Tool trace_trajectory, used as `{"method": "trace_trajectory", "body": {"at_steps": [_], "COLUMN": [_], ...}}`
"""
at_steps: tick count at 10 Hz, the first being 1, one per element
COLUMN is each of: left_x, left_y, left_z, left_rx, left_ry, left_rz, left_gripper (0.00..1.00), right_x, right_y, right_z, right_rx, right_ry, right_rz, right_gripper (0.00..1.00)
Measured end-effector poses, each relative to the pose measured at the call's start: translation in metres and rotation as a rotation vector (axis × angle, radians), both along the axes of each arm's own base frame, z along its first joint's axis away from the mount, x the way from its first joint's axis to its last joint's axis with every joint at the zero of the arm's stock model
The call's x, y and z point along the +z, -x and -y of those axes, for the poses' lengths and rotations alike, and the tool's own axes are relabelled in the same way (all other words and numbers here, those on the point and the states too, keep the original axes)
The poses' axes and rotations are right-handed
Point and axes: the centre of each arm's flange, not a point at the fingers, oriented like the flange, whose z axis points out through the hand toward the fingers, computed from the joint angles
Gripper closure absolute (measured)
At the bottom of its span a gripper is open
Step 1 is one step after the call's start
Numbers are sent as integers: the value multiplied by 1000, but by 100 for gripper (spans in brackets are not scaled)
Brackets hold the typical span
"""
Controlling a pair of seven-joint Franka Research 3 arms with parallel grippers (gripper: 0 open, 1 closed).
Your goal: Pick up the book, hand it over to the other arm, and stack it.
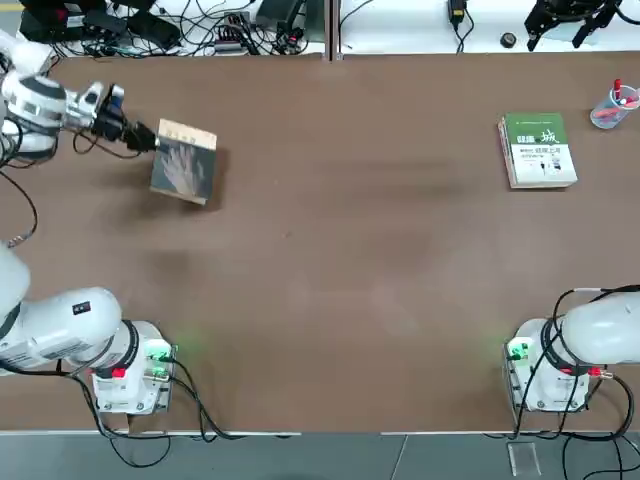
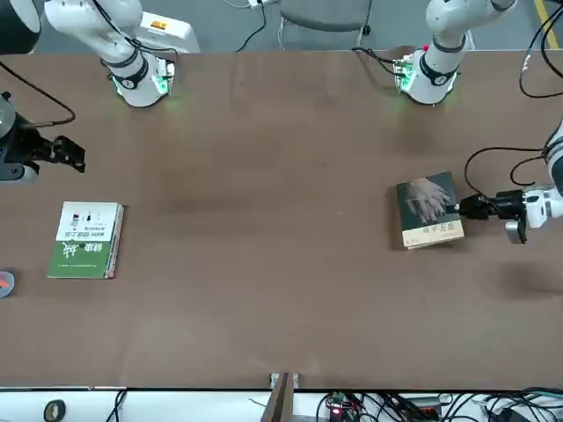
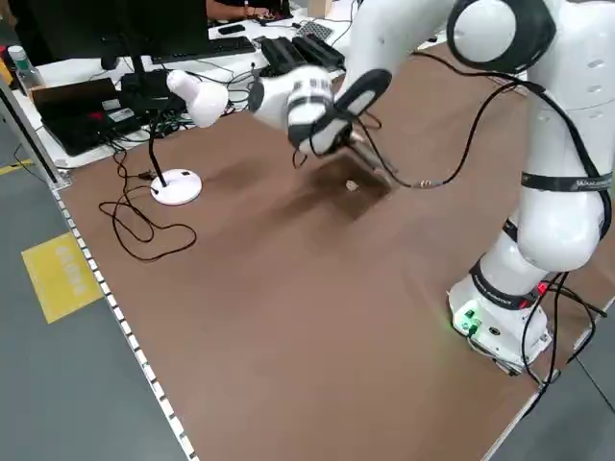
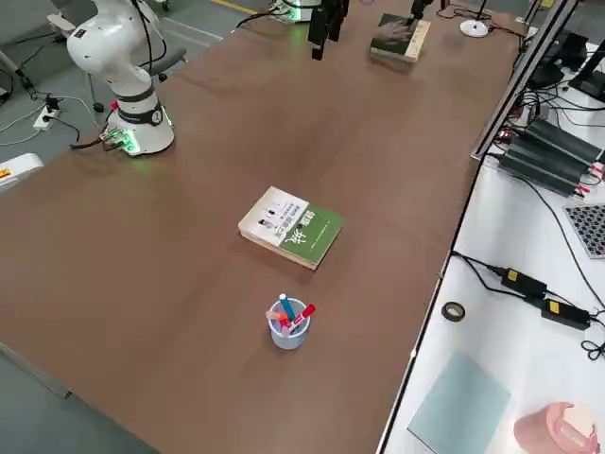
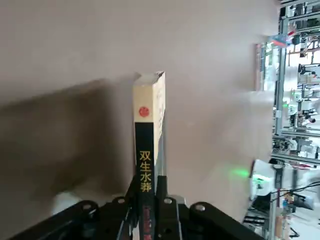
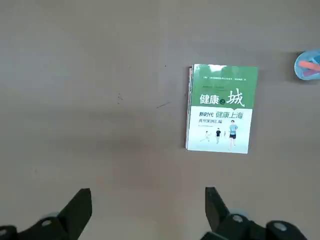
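The book [image 1: 185,162], dark grey-green with a pale hand picture and a tan band, hangs over the table's far left part, cover up and slightly tilted, its shadow on the table beside it. My left gripper [image 1: 141,138] is shut on its spine edge. The front view shows the same book [image 2: 428,211] and gripper [image 2: 466,208]. In the left wrist view the black spine [image 5: 145,165] sits clamped between the fingers. My right gripper [image 1: 568,18] hovers open at the far right, above the green-and-white book [image 6: 218,107], its fingers [image 6: 80,210] spread wide.
The green-and-white book [image 1: 538,150] lies flat at the far right of the table. A clear cup of pens [image 1: 612,106] stands near the right edge beside it. Cables and equipment [image 1: 180,30] line the bench beyond the far edge. A white desk lamp [image 3: 181,182] stands at the left end.
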Motion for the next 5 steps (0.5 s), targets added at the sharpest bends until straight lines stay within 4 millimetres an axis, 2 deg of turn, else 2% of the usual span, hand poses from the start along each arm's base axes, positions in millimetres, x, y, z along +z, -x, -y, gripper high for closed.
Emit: {"method": "trace_trajectory", "body": {"at_steps": [5], "left_x": [135], "left_y": [-25], "left_z": [76], "left_rx": [-17], "left_ry": [12], "left_rz": [-95], "left_gripper": [84], "right_x": [0], "right_y": [1], "right_z": [-3], "right_rx": [5], "right_ry": [0], "right_rz": [-3], "right_gripper": [0]}}
